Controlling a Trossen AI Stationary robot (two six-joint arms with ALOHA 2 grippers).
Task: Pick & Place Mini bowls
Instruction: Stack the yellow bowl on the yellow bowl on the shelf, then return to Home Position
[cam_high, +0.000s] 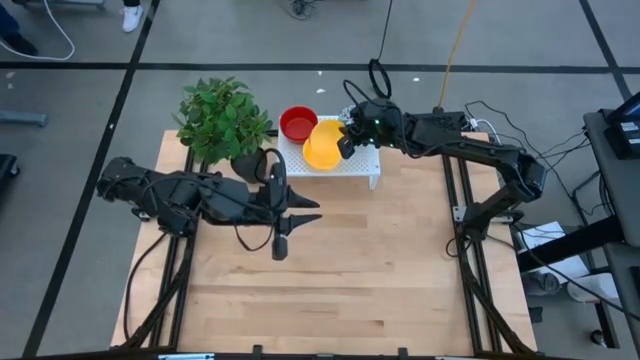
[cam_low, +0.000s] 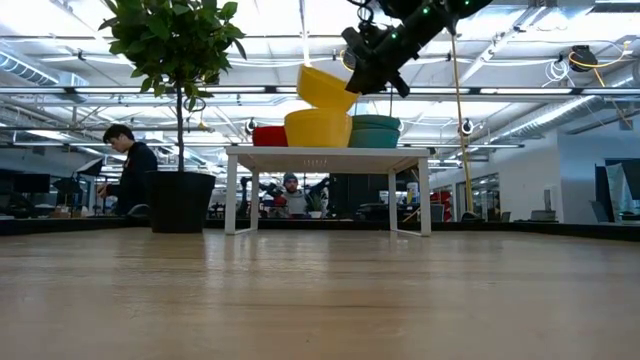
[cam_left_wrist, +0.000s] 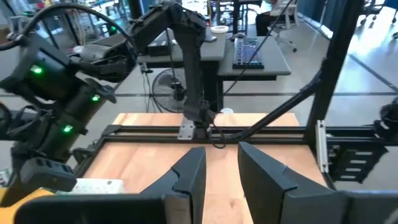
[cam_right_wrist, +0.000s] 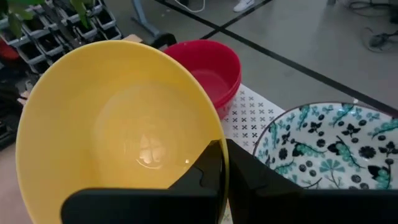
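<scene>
A yellow mini bowl (cam_low: 325, 87) hangs tilted in my right gripper (cam_low: 368, 62), above a second yellow bowl (cam_low: 318, 128) that sits on a small white stand (cam_low: 325, 155). A red bowl (cam_low: 268, 135) and a white bowl with a dark teal pattern (cam_low: 376, 130) also rest on the stand. In the right wrist view the held yellow bowl (cam_right_wrist: 118, 130) fills the picture, with the red bowl (cam_right_wrist: 214, 68) and the patterned bowl (cam_right_wrist: 329, 149) behind it. My left gripper (cam_high: 305, 210) is mostly shut over the table's middle, clear of the stand. My right gripper (cam_right_wrist: 225, 152) pinches the yellow bowl's rim (cam_right_wrist: 219, 134) on the side nearest the patterned bowl. One finger (cam_right_wrist: 202, 174) is inside the bowl and the other is outside. The fingers come slanting down from the table's right. The bowl is lifted clear and tilted.
A potted plant (cam_high: 220, 120) in a black pot (cam_low: 182, 200) stands at the stand's left. The wooden table (cam_high: 330, 280) lies open on the near side. People (cam_low: 125, 170) sit in the room beyond the far edge.
</scene>
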